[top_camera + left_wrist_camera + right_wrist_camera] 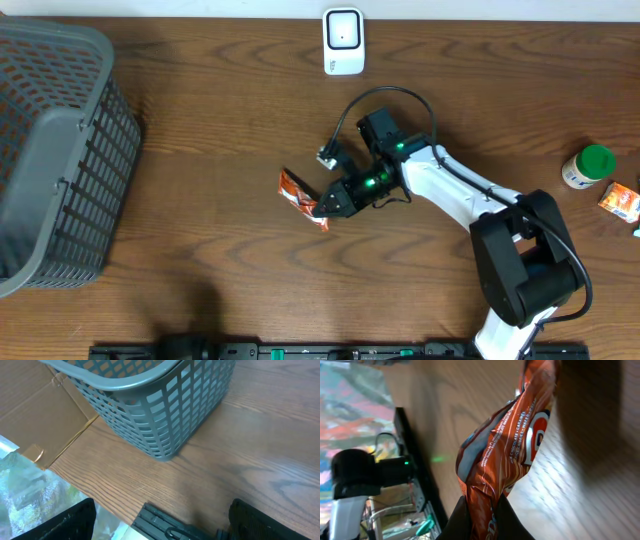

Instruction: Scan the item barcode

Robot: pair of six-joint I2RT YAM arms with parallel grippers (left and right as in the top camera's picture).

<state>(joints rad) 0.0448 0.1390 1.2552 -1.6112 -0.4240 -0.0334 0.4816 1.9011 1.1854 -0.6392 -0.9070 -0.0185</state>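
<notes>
Wood, plastic and crinkled film.
The surface point(220, 290) is dark wood-grain with a soft sheen; the basket point(60, 150) is matt grey plastic lattice; the snack wrapper point(295, 190) is glossy, creased orange film; the scanner point(343, 40) is smooth white plastic.

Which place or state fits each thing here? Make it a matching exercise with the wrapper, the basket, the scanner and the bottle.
Things:
1. orange crinkled foil snack wrapper
2. grey plastic lattice basket
3. white rounded barcode scanner
4. white bottle with green cap

Places or states:
A. far edge of the wooden table, middle
B. pinched in the right gripper
C. near the right edge, untouched
D. at the left end

Pairs: 1-B, 2-D, 3-A, 4-C.
</notes>
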